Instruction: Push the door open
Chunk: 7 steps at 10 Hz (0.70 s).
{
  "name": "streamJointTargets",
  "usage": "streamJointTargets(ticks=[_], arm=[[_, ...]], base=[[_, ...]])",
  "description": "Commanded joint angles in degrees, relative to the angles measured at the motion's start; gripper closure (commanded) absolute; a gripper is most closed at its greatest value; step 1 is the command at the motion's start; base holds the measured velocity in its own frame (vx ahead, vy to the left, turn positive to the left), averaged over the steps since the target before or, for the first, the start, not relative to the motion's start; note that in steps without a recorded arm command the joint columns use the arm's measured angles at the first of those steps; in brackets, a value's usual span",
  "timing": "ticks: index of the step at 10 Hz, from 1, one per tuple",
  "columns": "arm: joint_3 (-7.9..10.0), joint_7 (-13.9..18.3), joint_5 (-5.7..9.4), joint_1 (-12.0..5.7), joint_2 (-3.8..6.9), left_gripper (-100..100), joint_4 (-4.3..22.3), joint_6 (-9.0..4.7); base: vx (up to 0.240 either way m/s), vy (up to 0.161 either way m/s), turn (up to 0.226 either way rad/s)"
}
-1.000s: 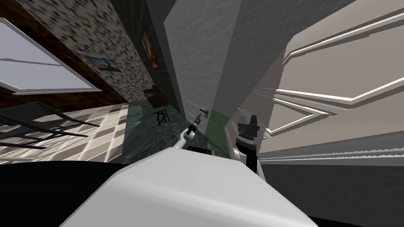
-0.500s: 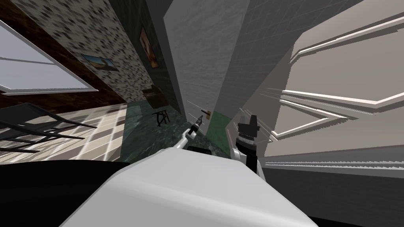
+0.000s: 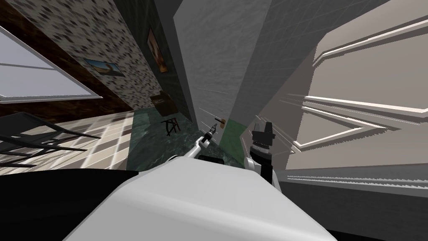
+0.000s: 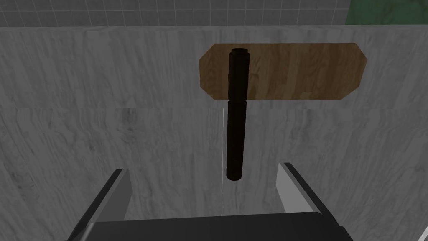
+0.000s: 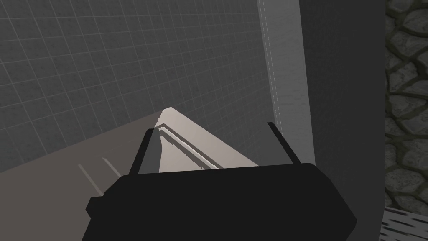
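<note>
Now: L pincer [image 4: 203, 168] open, fingers [image 4: 118, 193] astride tip of dark lever handle [image 4: 236, 125] on wooden plate [image 4: 301, 71], grey door [image 4: 104, 104] right ahead. R pincer [image 5: 210, 127] open too, alongside.

Left gripper [image 3: 212, 129] tiny in head view; chair [image 3: 25, 123] cut by edge

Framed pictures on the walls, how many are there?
2. One picture hangs on the speckled wall near the window; the other picture on the dark green wall, left of the grey door. Others may be hidden.
</note>
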Motion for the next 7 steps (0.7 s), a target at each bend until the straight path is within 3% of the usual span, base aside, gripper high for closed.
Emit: streamJointTargets(ticks=[1,7], arm=[[-0.56,0.06,-0.14,-1.31,-0.69,-100,2.36,0.17],[-2.03,0.35,-0.41,-4.46,-2.45,-100,8.04,0.32]], base=[[0.084,0.147,-0.026],[0.050,0.075,-0.010]])
